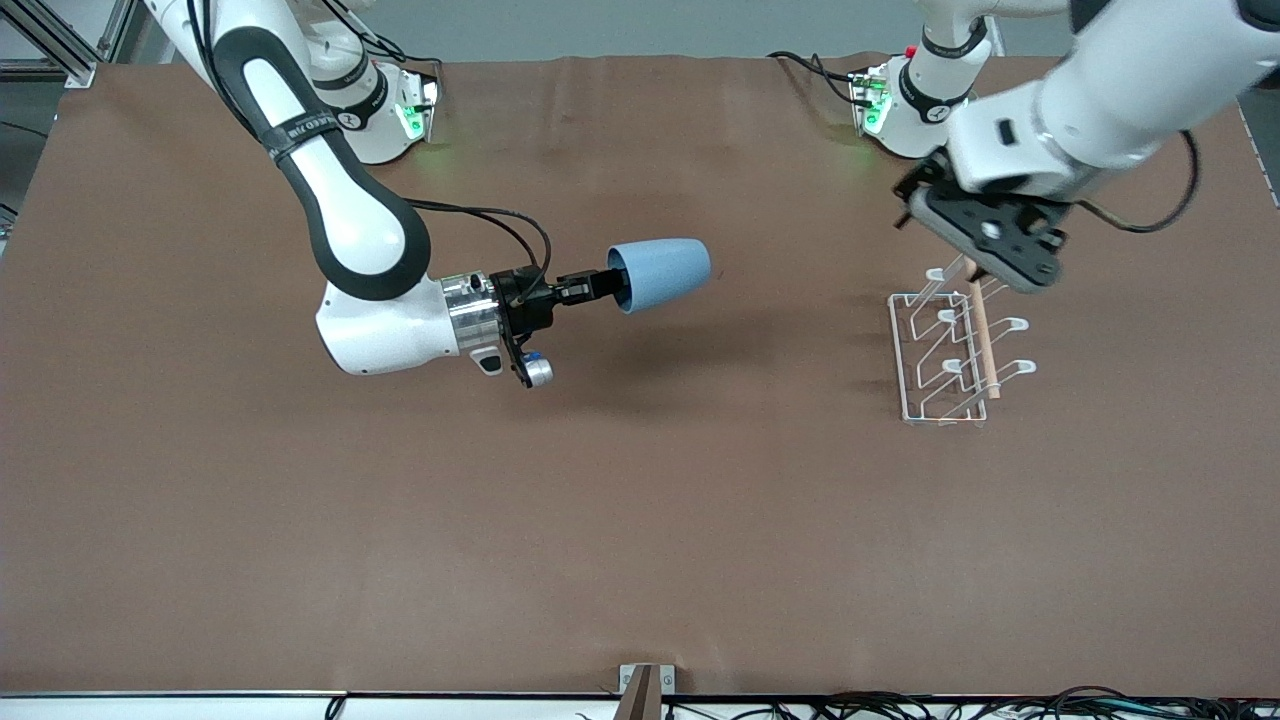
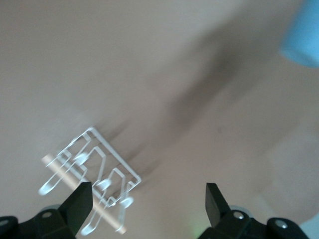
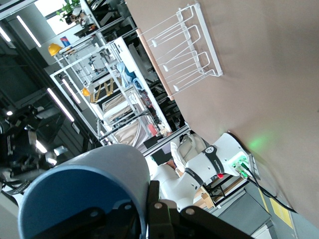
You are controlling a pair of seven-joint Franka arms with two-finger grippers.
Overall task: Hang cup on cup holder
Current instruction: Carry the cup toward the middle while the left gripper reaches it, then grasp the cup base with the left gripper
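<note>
**Cup held sideways in the air, rack well apart: watch the rim grip and the moving left arm**

Your right gripper (image 1: 598,288) is shut on the rim of the cup (image 1: 660,274), 1 finger inside the mouth and 1 outside, with the cup lying on its side in the air over bare table (image 1: 640,520). The cup holder (image 1: 950,355) stands well apart, toward the left arm's end of the table. Your left gripper (image 2: 148,200) hangs over the end of the rack nearest the bases, jaws wide and holding nothing.

Risks as I judge them:
- A pinch on 1 thin wall is a weak hold; a quick swing or wrist roll could let the smooth cup pivot or slip out.
- The prongs are angled. Bring the mouth in off that line and the rim will catch a loop and shove or tip the light wire rack.
- The left arm is right above the rack, so the 2 arms could crowd each other on approach. Choose a prong clear of it, or have it steady the wooden bar (image 1: 981,325).
</note>
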